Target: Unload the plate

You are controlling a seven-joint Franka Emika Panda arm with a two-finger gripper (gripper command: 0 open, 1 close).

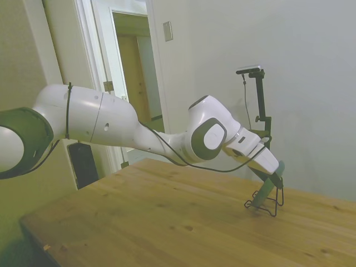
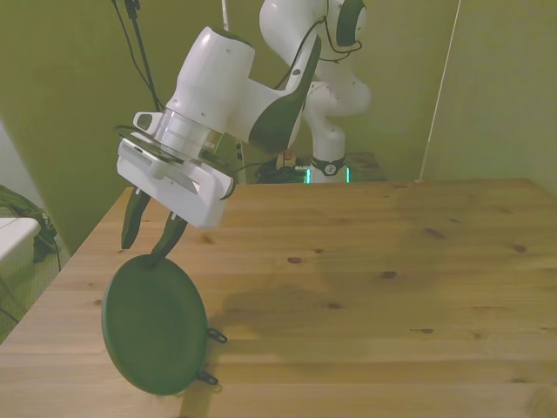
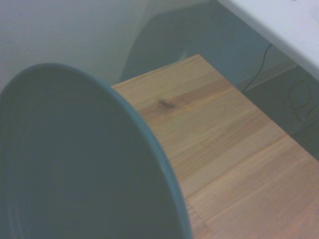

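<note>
Pincer (image 2: 150,233) spread, straddling top rim of tilted green plate (image 2: 155,326) in wire rack (image 1: 266,201), lower left of front view

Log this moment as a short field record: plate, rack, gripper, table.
plate: green plate stands on edge, tilted, in the rack, near the table's corner at the front view's left
rack: thin black wire rack, its feet on the table
gripper: gripper at the plate's upper rim, jaws apart, one on each side of the rim
grasp: not yet closed on the plate
table: wooden table
</note>
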